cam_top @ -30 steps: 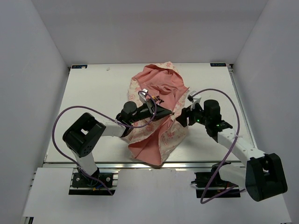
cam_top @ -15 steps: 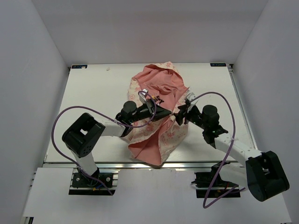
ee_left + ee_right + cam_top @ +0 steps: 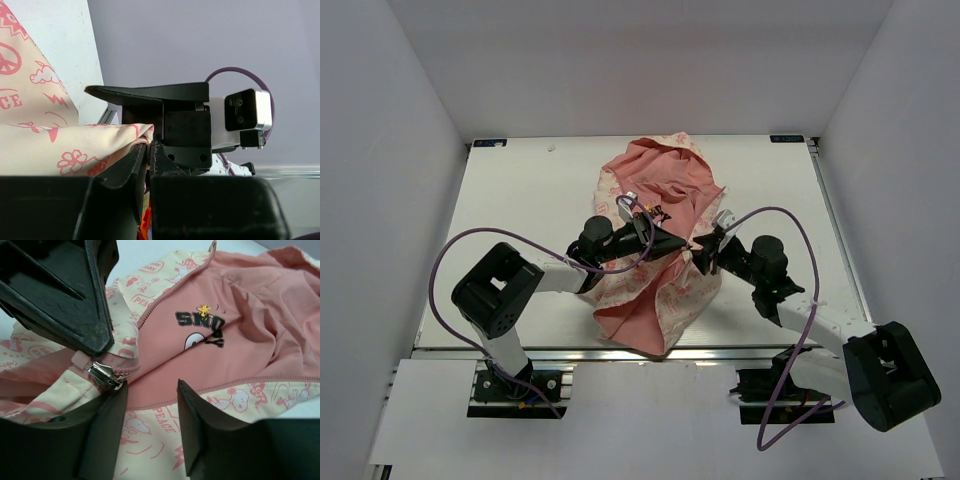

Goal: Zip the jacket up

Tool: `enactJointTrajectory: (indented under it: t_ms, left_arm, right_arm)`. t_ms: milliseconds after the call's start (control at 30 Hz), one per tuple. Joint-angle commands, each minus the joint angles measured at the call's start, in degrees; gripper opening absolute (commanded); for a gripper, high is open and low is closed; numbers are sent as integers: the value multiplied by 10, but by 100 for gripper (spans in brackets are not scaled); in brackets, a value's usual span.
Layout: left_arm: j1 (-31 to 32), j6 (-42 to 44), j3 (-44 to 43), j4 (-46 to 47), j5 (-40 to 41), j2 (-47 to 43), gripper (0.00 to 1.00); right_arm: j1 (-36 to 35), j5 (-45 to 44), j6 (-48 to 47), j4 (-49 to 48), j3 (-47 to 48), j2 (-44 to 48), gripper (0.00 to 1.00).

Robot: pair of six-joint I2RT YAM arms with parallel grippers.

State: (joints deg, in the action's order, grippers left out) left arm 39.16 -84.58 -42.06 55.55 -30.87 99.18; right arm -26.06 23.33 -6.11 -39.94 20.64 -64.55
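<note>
The jacket [image 3: 655,215] lies crumpled at the table's middle, cream with pink print outside and salmon lining showing. My left gripper [image 3: 682,243] is shut on the jacket's pink zipper edge; in the left wrist view its fingers [image 3: 146,146] pinch the cream fabric [image 3: 60,145]. My right gripper [image 3: 704,250] is open, right next to the left fingertips. In the right wrist view its open jaws [image 3: 151,390] hover over the lining [image 3: 240,340], and its left finger almost touches the silver zipper slider [image 3: 106,375] just below the left gripper [image 3: 65,295]. A dark logo [image 3: 202,327] shows on the lining.
The white table [image 3: 520,190] is ringed by white walls on three sides. A metal rail runs along its near edge [image 3: 550,352]. Purple cables loop from both arms [image 3: 470,250]. The right gripper's body and camera fill the left wrist view [image 3: 220,120].
My right gripper has moved left toward the jacket, up to the left gripper's fingertips and the zipper slider. The left gripper has kept its hold and place.
</note>
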Motion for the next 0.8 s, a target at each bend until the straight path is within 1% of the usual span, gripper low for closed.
enactJointTrajectory:
  t_ms: [0, 33, 133, 200, 233, 300, 333, 400, 633, 667, 733, 767]
  left_arm:
    - [0, 0, -8, -4, -2, -25, 0]
    - [0, 0, -7, -7, -2, -28, 0]
    - [0, 1, -3, -11, -2, -31, 0]
    - [0, 2, -2, -14, -4, -30, 0]
    - [0, 1, -2, -11, -4, -29, 0]
    - [0, 1, -3, -12, -9, -28, 0]
    - [0, 1, -3, -11, -9, -27, 0]
    - [0, 1, -3, -14, -8, -31, 0]
    - [0, 7, 1, -20, -8, -48, 0]
    - [0, 10, 1, -20, -10, -50, 0]
    - [-2, 16, -3, -30, -16, -53, 0]
    - [-4, 33, -6, -37, -29, -54, 0]
  right_arm:
    - [-6, 2, 10, -99, -7, -3, 48]
    - [-6, 0, 11, -103, -7, -6, 44]
    - [-7, -1, 10, -120, -4, -14, 38]
    - [-7, 7, 10, -124, -3, -15, 31]
    - [-6, 9, 10, -124, -3, -15, 24]
    - [-7, 15, 7, -121, -3, -14, 16]
    - [-7, 15, 1, -115, -3, -12, 8]
    - [-7, 12, -1, -89, -2, -7, 0]
    - [-6, -41, -5, -19, 0, 20, 0]
    - [-6, -70, 16, -6, 5, 20, 0]
    - [-4, -101, 52, 45, 22, 18, 0]
    - [1, -139, 114, 65, 45, 15, 0]
